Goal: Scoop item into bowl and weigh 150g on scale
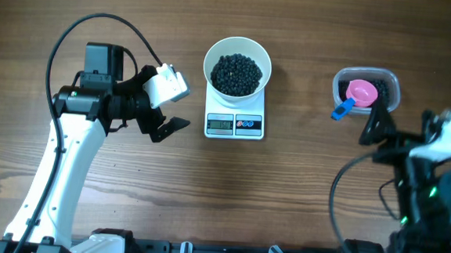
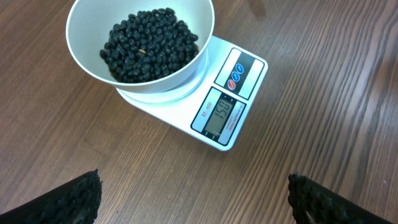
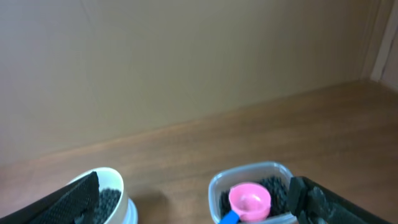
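The round white bowl (image 2: 87,37) of tiny matte black beans (image 2: 149,43) sits on the flat white rectangular scale (image 2: 249,87); the left tool (image 2: 196,205) and right tool (image 3: 199,208) both stand spread, empty.

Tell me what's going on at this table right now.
Two robot arms are weighing out black beans. The white bowl of beans sits on the kitchen scale, whose display appears to read 150. The left hand and the right hand are both open and hold nothing. The pink scoop lies in the clear tub of remaining beans on the right.
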`<state>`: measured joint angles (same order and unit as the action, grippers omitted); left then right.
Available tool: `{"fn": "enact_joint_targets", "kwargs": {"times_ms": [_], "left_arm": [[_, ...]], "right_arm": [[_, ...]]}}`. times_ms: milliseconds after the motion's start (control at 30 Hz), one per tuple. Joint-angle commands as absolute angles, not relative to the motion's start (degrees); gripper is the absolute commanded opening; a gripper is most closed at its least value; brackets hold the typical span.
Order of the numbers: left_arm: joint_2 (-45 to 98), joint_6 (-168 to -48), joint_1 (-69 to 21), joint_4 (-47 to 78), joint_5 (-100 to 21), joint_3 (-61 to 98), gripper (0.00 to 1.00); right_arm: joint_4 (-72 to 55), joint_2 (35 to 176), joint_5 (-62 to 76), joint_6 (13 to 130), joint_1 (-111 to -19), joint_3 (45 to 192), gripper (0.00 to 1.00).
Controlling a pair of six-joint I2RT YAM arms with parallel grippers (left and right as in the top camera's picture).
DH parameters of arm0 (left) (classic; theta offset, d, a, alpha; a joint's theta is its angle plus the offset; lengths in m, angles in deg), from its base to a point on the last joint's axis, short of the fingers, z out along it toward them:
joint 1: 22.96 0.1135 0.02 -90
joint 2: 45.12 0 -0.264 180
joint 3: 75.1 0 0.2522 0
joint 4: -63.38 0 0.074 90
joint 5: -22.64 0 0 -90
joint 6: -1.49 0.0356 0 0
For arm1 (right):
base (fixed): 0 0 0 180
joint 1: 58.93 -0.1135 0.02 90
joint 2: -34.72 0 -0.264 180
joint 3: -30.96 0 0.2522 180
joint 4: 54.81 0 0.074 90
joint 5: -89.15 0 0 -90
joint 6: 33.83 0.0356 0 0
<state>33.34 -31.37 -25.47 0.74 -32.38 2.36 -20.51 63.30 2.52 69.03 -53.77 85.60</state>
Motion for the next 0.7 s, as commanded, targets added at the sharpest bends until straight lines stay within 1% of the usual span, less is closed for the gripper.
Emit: {"fn": "enact_joint_targets", "kwargs": {"times_ms": [0,167,367,667], "left_arm": [[33.7,-30.4,-25.2,0.7,-32.1,2.2,1.00],[33.7,-30.4,-25.2,0.7,-32.1,2.2,1.00],[33.7,-30.4,-25.2,0.7,-32.1,2.2,1.00],[33.7,-30.4,-25.2,0.7,-32.1,2.2,1.00]], "right_arm": [[-23.6,54.2,2.2,67.7,-54.1,77.1,1.00],[-24.3,44.4,2.2,66.7,-54.1,69.1,1.00],[-25.6,36.0,2.2,66.7,-54.1,61.8,1.00],[-38.1,34.9,1.7,66.7,-54.1,48.7,1.00]]}}
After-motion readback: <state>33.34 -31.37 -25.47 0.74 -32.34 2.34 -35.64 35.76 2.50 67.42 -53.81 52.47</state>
